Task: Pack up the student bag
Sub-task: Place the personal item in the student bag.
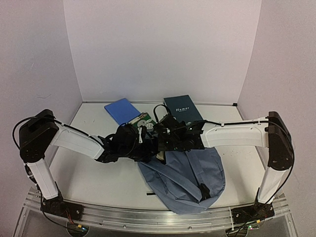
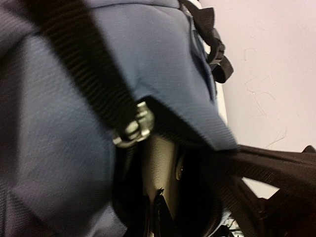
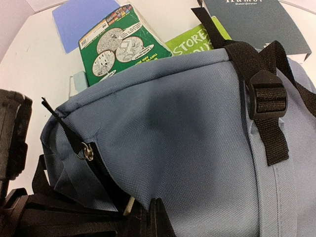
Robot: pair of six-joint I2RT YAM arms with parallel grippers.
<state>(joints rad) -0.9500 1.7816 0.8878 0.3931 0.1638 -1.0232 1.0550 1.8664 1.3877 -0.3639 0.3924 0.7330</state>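
The student bag (image 1: 190,177) is a slate-blue backpack lying at the front middle of the table, its top toward the arms' meeting point. My right gripper (image 3: 160,208) is shut on a fold of the bag's blue fabric (image 3: 177,133) beside the open zipper. My left gripper (image 2: 159,197) sits at the dark mouth of the bag (image 2: 74,148), shut, with the edge of a pale thing in the opening between its tips. A metal zipper pull (image 2: 133,126) hangs just above it. In the top view both grippers (image 1: 139,143) (image 1: 163,142) meet over the bag's upper end. A pale flat surface (image 2: 160,163) shows inside the opening.
Books lie behind the bag: a blue one (image 1: 122,110), a green illustrated one (image 3: 121,42), a light-green one (image 3: 192,39) and a dark teal one (image 1: 182,107). A black strap with a buckle (image 3: 266,96) runs over the bag. White walls close the table's back and sides.
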